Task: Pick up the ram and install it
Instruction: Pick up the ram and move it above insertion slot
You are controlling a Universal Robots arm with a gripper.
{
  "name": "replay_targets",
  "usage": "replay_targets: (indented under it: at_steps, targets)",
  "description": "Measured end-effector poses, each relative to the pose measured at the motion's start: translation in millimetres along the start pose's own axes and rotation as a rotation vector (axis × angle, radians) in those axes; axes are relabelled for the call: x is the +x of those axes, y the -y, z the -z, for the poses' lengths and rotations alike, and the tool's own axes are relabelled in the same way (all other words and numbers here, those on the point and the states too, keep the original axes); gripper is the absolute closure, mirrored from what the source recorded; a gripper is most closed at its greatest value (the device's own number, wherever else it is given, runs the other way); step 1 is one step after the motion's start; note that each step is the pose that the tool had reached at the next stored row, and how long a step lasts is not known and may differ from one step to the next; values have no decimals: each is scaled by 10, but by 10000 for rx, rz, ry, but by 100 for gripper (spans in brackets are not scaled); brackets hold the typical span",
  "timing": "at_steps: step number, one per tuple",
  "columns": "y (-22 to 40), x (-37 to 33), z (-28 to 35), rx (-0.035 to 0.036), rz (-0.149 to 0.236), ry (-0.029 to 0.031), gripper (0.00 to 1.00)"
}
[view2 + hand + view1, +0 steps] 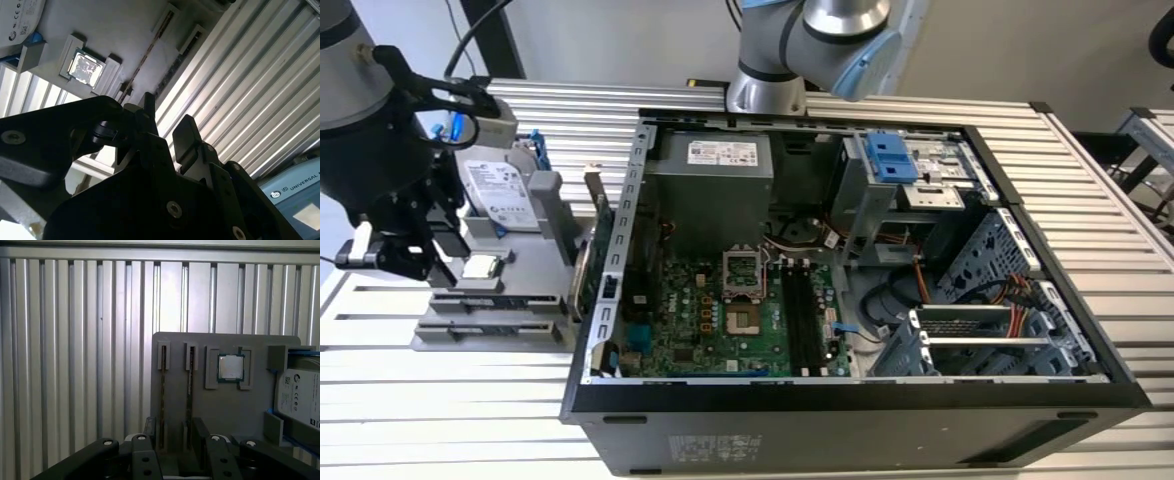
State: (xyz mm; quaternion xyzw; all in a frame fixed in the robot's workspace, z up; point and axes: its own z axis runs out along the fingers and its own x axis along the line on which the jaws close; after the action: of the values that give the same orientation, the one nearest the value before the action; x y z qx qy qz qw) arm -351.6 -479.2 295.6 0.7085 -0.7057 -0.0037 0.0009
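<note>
Two ram sticks stand on edge in slots of a grey fixture (225,410); one ram stick (163,390) and the other (190,390) show as thin dark lines in the first wrist view. One ram edge (145,55) also shows in the second wrist view. My gripper (175,432) hangs open just above the near ends of those slots, with nothing between its fingers (185,132). In the exterior view the gripper (420,258) is over the fixture (520,275) at the exterior view's left.
A square silver processor chip (230,366) and a hard drive (300,395) with blue brackets sit on the same fixture. The open computer case (854,400) lies to the exterior view's right, its green motherboard (707,320) showing long black memory slots (807,320). Ribbed aluminium table (75,365) lies all round.
</note>
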Motion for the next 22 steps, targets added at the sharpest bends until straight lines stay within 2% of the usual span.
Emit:
replay_targets:
  at_steps: [22]
  targets:
    - [0, 0, -109, 0, -1, -13, 0]
